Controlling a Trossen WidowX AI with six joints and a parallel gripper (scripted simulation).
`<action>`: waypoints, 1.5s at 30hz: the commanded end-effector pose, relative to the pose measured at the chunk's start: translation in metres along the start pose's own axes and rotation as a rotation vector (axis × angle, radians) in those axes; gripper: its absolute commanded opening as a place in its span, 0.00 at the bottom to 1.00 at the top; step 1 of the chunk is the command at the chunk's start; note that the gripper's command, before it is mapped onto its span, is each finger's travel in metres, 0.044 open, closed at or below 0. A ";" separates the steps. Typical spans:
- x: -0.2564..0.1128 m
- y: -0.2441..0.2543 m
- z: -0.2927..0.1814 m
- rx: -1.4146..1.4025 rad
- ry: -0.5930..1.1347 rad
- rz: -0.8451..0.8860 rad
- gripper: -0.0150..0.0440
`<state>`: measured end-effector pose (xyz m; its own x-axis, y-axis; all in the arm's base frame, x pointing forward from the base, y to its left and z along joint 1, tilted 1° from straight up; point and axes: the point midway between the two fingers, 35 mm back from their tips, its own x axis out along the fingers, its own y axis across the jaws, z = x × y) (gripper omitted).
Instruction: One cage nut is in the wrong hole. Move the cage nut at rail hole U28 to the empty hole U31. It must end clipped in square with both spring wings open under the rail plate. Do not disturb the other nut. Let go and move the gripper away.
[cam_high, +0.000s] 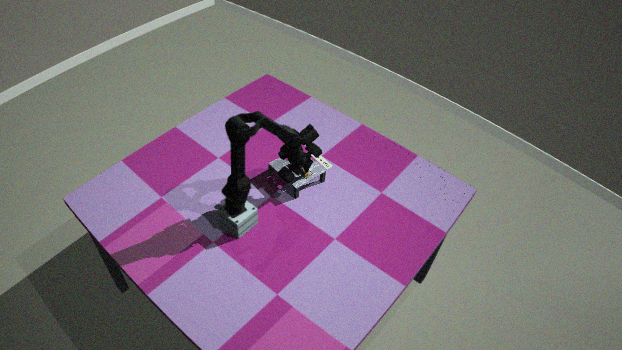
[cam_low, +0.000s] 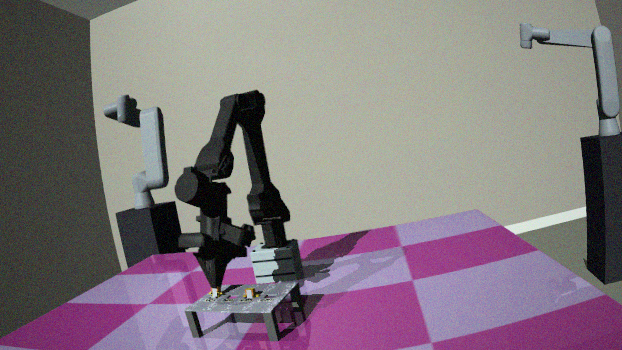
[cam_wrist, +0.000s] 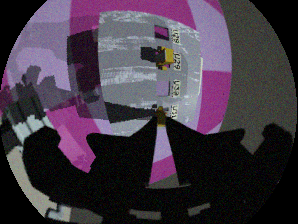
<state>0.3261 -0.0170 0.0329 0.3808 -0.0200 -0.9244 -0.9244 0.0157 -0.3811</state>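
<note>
Rail plate (cam_high: 317, 171) (cam_low: 245, 307) (cam_wrist: 127, 55): standing on short legs on the checkered table (cam_high: 300, 305) (cam_low: 365, 310) (cam_wrist: 215, 87).
Moved cage nut (cam_high: 306, 175) (cam_low: 215, 294) (cam_wrist: 161, 119): sitting at U31; seating and wings beneath, impossible to tell.
Gripper (cam_high: 306, 173) (cam_low: 215, 288) (cam_wrist: 161, 119): pointing downward, nearly closed, pinching the cage nut at U31.
Other nut (cam_low: 250, 293) (cam_wrist: 167, 57): sitting at U29, apart from the fingers.
Hole U28 (cam_wrist: 161, 32): showing magenta through its opening.
Hole U30 (cam_wrist: 163, 88): showing lavender, lying between the two nuts.
Black arm (cam_high: 238, 160) (cam_low: 256, 150): arching above its pale base (cam_high: 245, 223) (cam_low: 265, 265).
Background: two grey arms rising from dark pedestals.
</note>
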 end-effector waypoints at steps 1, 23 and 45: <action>-0.001 -0.003 0.000 -0.001 0.000 0.003 0.31; -0.001 -0.004 0.000 -0.002 0.000 0.028 0.31; -0.001 -0.006 0.000 -0.002 0.000 0.052 0.31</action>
<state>0.3290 -0.0172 0.0343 0.3322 -0.0175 -0.9430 -0.9430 0.0165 -0.3325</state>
